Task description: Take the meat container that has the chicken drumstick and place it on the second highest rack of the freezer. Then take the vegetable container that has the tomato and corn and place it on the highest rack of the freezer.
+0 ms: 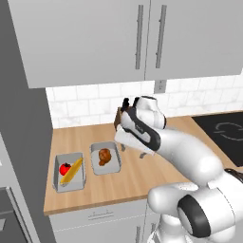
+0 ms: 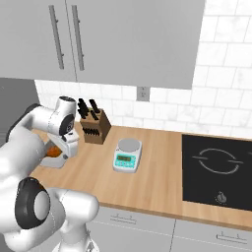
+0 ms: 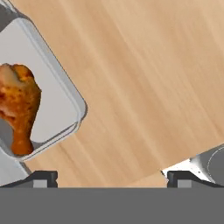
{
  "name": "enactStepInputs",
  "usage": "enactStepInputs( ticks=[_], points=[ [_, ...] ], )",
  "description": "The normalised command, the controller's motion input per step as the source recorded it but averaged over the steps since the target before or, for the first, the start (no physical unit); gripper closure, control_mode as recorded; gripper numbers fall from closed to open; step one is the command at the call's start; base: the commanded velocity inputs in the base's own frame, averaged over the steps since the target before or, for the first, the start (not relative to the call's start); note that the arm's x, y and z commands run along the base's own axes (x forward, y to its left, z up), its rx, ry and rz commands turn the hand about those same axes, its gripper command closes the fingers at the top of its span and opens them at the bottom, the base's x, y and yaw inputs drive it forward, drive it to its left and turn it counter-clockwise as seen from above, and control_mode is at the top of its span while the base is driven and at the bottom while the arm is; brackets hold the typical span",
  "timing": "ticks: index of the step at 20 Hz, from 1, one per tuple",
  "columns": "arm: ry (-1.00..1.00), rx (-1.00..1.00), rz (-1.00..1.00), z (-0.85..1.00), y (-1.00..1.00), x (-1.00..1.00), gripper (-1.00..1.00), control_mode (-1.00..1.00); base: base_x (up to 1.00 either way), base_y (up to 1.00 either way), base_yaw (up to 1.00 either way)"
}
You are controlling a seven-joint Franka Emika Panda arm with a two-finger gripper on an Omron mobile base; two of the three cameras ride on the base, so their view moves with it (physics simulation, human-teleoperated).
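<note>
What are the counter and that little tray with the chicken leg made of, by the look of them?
The counter looks like wood with a smooth matte finish: it is tan with long grain streaks. The tray holding the chicken leg seems to be light grey metal or plastic; its thin rolled rim and even, faintly shaded walls leave that open. The chicken leg looks roasted, glossy reddish-brown.

From my right base view, the white arm's wrist hides most of the grey rectangular meat tray (image 2: 58, 161), leaving only an orange-brown sliver of the glossy roasted chicken drumstick (image 2: 50, 151). In my hand view that tray (image 3: 65, 92) runs off the frame at 9 o'clock. The black glass cooktop (image 1: 227, 133) is cut at 3 o'clock in the left base view.
</note>
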Motion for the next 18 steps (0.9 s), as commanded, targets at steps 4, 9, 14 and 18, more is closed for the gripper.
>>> enactStepInputs(
  ticks=[4,9,14,18],
  points=[
    [0.07,0.00,-0.08,-0.42,0.00,0.01,-1.00,-1.00,0.00,0.00,0.00],
    [0.00,0.00,0.00,-0.44,0.00,-0.21,-1.00,-1.00,0.00,0.00,0.00],
    [0.00,-0.01,0.00,-0.39,0.18,-0.13,-1.00,-1.00,0.00,0.00,0.00],
    [0.00,-0.01,0.00,-0.17,0.13,-0.05,-1.00,-1.00,0.00,0.00,0.00]
  ],
)
